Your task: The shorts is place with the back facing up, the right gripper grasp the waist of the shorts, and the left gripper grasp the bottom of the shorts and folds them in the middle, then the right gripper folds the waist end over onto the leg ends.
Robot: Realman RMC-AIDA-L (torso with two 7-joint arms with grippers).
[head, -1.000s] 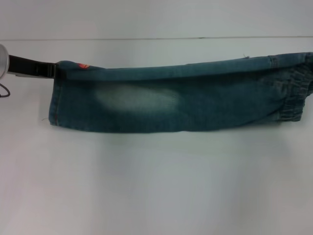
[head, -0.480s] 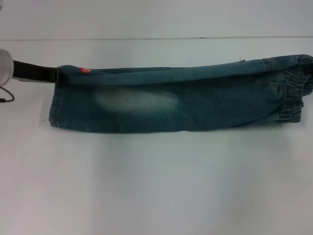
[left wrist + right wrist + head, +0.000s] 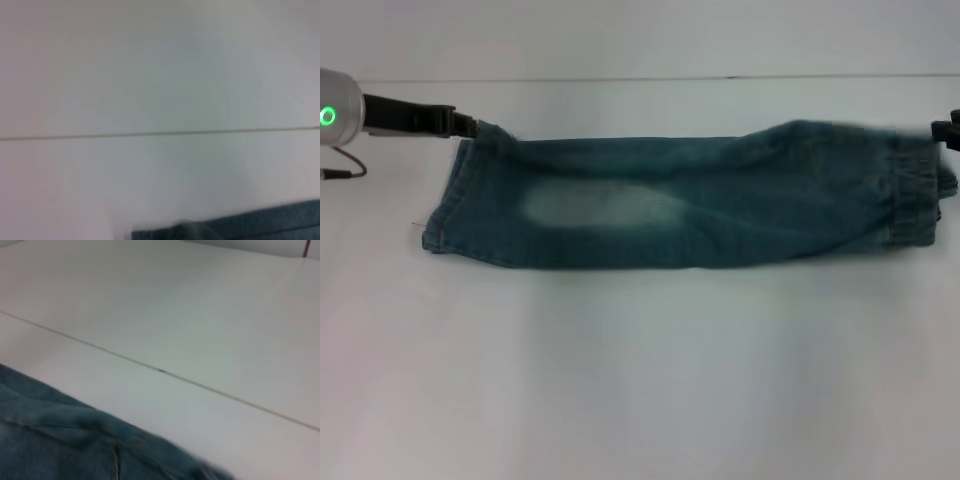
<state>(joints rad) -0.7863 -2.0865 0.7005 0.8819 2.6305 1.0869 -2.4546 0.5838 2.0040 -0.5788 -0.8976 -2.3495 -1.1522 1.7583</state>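
Lengthwise fold laid down, both ends about to be let go.

Head view: the shorts (image 3: 690,205) lie flat on the white table (image 3: 640,380), doubled into a long strip; half a second ago the far edge was held higher and straighter, now it has slumped. The left gripper (image 3: 470,127) sits at the bottom of the shorts (image 3: 455,200) and the right gripper (image 3: 945,132) by the waist (image 3: 918,195) (whether either is clamped or parted, I cannot tell). Left wrist view: only a denim edge on the table. Right wrist view: rumpled denim close by. The waist-over-hems fold looks next.
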